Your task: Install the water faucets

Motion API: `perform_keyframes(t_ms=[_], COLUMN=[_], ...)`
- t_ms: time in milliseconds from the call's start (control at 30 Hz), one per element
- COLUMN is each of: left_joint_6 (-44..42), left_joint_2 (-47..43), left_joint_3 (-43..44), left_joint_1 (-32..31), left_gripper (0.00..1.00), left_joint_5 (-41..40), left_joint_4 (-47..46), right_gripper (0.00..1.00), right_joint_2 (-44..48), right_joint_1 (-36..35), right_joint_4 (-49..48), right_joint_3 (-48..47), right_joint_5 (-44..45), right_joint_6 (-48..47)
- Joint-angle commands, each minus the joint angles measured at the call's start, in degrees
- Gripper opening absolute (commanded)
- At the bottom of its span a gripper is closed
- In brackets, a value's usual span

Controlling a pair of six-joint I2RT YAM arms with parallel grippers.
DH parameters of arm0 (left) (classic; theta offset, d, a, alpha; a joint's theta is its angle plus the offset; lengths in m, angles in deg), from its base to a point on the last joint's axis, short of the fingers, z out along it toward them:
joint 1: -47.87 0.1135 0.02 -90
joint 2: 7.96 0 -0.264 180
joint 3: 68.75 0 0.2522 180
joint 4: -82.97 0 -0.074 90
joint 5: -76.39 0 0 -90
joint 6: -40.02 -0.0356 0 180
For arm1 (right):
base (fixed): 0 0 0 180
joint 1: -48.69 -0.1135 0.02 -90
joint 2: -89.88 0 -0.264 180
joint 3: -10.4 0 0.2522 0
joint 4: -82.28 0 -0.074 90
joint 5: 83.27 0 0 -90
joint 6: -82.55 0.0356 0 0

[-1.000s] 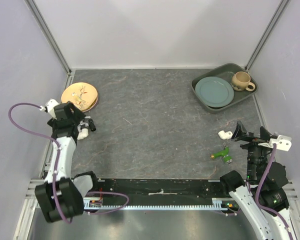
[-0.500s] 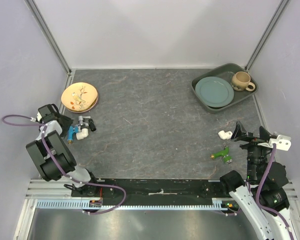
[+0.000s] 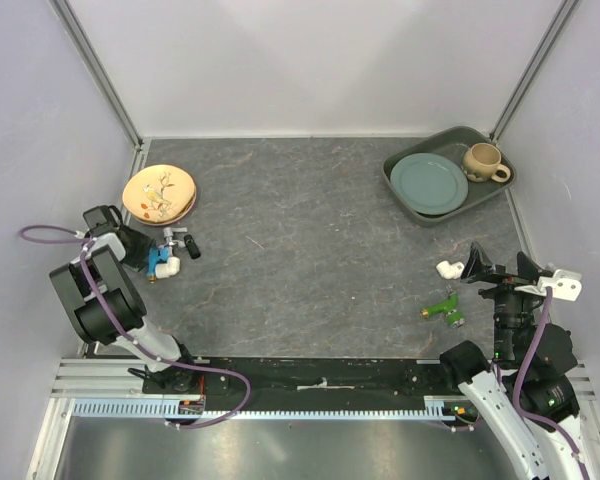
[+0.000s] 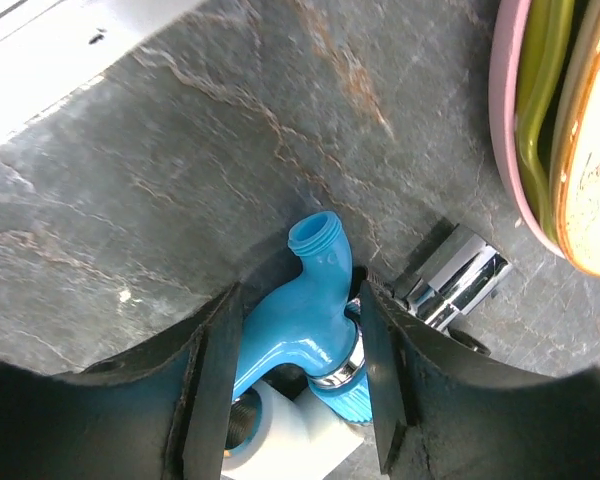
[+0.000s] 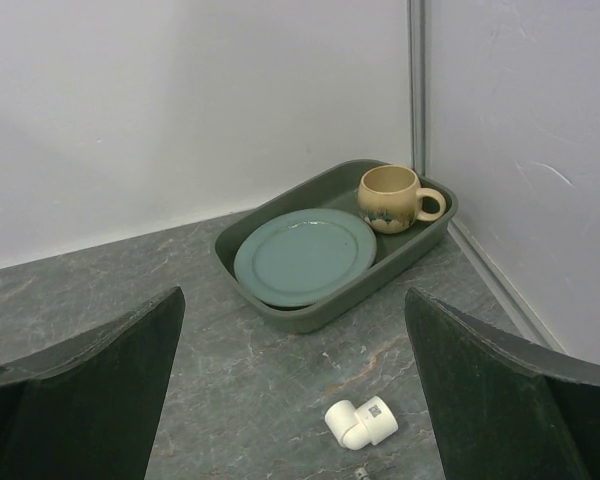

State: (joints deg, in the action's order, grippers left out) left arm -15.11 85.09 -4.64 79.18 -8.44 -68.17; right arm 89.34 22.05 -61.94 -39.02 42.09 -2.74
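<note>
Left arm (image 3: pixel 92 295): folded low at the left edge, where a second ago it stood over the work. Left gripper (image 4: pixel 298 320): fingers closing on the blue faucet (image 3: pixel 161 263), left of centre below the floral plate (image 3: pixel 158 192). The faucet has shifted slightly right, but the grasp is not yet secured. Right gripper (image 5: pixel 295 400): fingers wide apart, unmoved. Green faucet (image 3: pixel 443 308): lower right, untouched.

Blue faucet (image 4: pixel 315 290): bright blue plastic with a curved spout and an open ribbed mouth. It lies by the bench's left edge, between the closing left gripper (image 4: pixel 298 335) fingers. Green faucet (image 3: pixel 445 307): brass-coloured ends, lying free on its side near the right edge, toward the near-right corner.
</note>
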Motion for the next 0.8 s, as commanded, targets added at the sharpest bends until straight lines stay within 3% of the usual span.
perform_keyframes(t_ms=[0, 300, 400, 633, 767], left_joint_6=[-3.40, -5.60, -6.22, -6.75, -6.92], left_joint_2=[1.07, 2.57, 2.31, -1.73, -4.81], left_joint_3=[2.65, 4.14, 4.32, 3.88, 3.27], left_joint_1=[-2.74, -5.56, -6.43, -7.76, -8.02], left_gripper=[0.56, 0.48, 0.39, 0.02, 0.02], left_joint_5=[1.69, -0.25, -0.60, -0.07, 0.63], left_joint_4=[3.27, 5.30, 5.65, 5.39, 4.68], right_gripper=[0.98, 0.98, 0.98, 0.98, 0.98], right_joint_2=[0.18, 0.27, 0.27, 0.27, 0.18], right_joint_1=[-0.70, -1.58, -1.84, -2.11, -2.20], right_joint_4=[0.65, 0.83, 0.92, 1.01, 1.01], right_joint_3=[-1.08, -1.25, -1.34, -1.34, -1.34], right_joint_5=[-0.37, 0.07, 0.24, 0.16, 0.24], right_joint_6=[0.48, 0.39, 0.30, 0.30, 0.30])
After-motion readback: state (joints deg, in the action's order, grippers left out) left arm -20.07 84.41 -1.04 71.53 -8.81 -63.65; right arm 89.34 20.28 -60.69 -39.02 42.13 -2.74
